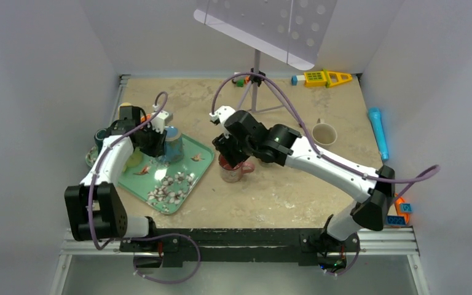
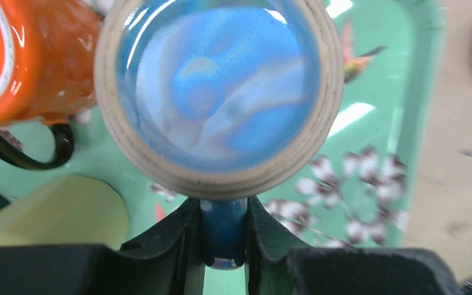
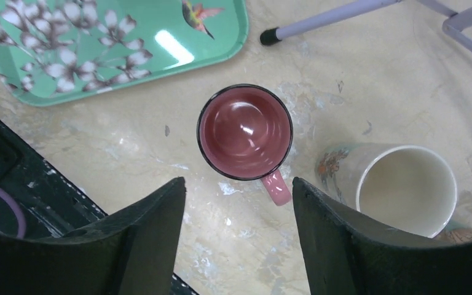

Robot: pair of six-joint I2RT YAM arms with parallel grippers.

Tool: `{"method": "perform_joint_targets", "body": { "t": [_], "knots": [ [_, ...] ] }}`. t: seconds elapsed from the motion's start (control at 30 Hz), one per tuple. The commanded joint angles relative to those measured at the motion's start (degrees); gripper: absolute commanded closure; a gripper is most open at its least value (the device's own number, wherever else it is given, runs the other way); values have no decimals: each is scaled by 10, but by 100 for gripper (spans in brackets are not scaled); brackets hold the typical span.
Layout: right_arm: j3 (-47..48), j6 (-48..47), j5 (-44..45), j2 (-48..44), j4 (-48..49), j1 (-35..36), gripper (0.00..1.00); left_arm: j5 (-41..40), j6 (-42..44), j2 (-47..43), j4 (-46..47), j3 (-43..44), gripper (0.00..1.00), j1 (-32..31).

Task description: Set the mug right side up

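- Two mugs matter to you: the pink mug (image 3: 244,132) stands mouth up on the table (image 3: 129,153), just beside a cream mug (image 3: 405,187).
- Your right gripper (image 3: 238,187) hangs over the pink mug, jaws wide apart and holding nothing.
- Your left gripper (image 2: 223,209) has its jaws pinched on the handle (image 2: 223,236) of the blue mug (image 2: 221,86), just above the tray (image 2: 399,92) by an orange mug (image 2: 31,55).
- The bottom end of the blue mug faces up.
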Motion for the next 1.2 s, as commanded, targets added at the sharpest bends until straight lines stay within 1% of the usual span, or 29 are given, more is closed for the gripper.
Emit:
{"method": "perform_joint_targets", "body": {
  "t": [0.0, 0.07, 0.1, 0.17, 0.23, 0.3, 0.33, 0.4, 0.43, 0.53, 0.57, 0.63, 0.7, 0.87, 0.97, 1.0, 1.07, 1.13, 1.17],
  "knots": [
    [-61, 30, -21, -112, 200, 0, 26, 177, -53, -108, -116, 120, 100, 4],
    [-124, 49, -75, -167, 317, 0, 19, 242, -87, -148, -153, 158, 100, 3],
    [-158, 73, -101, -195, 383, 0, 16, 260, -116, -166, -157, 172, 100, 4],
    [-213, 113, -118, -230, 501, 0, 14, 276, -180, -204, -144, 195, 100, 3],
    [-249, 145, -122, -243, 560, 0, 14, 307, -234, -215, -145, 217, 100, 3],
    [-279, 179, -152, -245, 644, 0, 14, 357, -284, -222, -145, 233, 100, 2],
    [-287, 205, -157, -243, 668, 0, 14, 385, -307, -225, -140, 237, 100, 2],
    [-288, 263, -152, -237, 681, 0, 15, 424, -351, -238, -119, 240, 100, 0],
    [-294, 283, -149, -238, 699, 0, 15, 435, -373, -246, -103, 240, 100, -1],
    [-343, 354, -150, -246, 796, 0, 16, 451, -427, -274, -51, 238, 100, -1],
    [-350, 371, -150, -247, 812, 0, 16, 456, -446, -284, -33, 235, 100, -1],
    [-352, 386, -134, -249, 813, 0, 18, 460, -475, -299, 0, 231, 100, -1],
    [-355, 396, -142, -249, 829, 0, 18, 459, -481, -304, 11, 234, 100, -2],
    [-327, 411, -206, -224, 864, 0, 22, 485, -498, -285, 17, 228, 100, -8],
    [-321, 412, -205, -220, 887, 1, 25, 500, -501, -285, 23, 213, 100, -13],
    [-320, 410, -195, -220, 894, 0, 28, 504, -503, -286, 27, 207, 100, -13],
    [-322, 406, -184, -218, 921, -1, 36, 520, -512, -293, 49, 195, 100, -16],
    [-321, 403, -178, -213, 948, 0, 52, 527, -515, -300, 62, 185, 100, -24],
    [-316, 398, -177, -210, 956, -1, 64, 529, -512, -303, 63, 179, 100, -29]
  ]
}}
